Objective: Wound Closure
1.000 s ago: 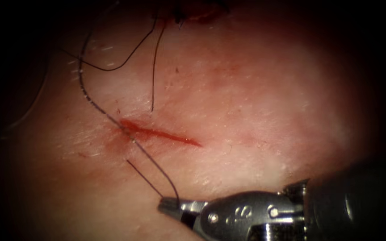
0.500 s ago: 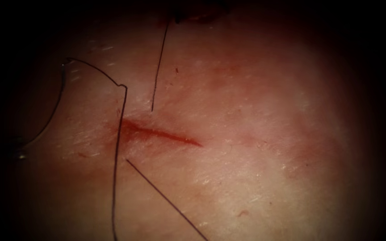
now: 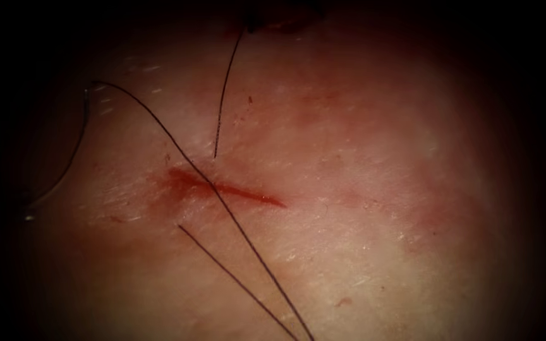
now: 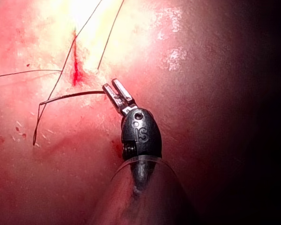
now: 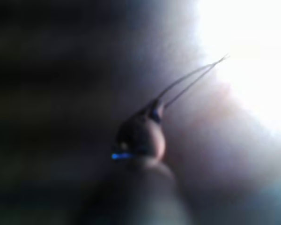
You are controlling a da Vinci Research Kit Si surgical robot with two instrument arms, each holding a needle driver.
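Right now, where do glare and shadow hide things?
Endoscope view: dark rim, a curve, maybe the needle, in its left shadow; the cut and thread well lit. Left wrist view: glare on tissue beyond the left tool. Right wrist view: glare behind the right tool, holding thread.

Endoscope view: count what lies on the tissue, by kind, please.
Cut: 1
Thread strands: 3
Dark arc left of the cut, needle or thread unclear: 1
Total: 5
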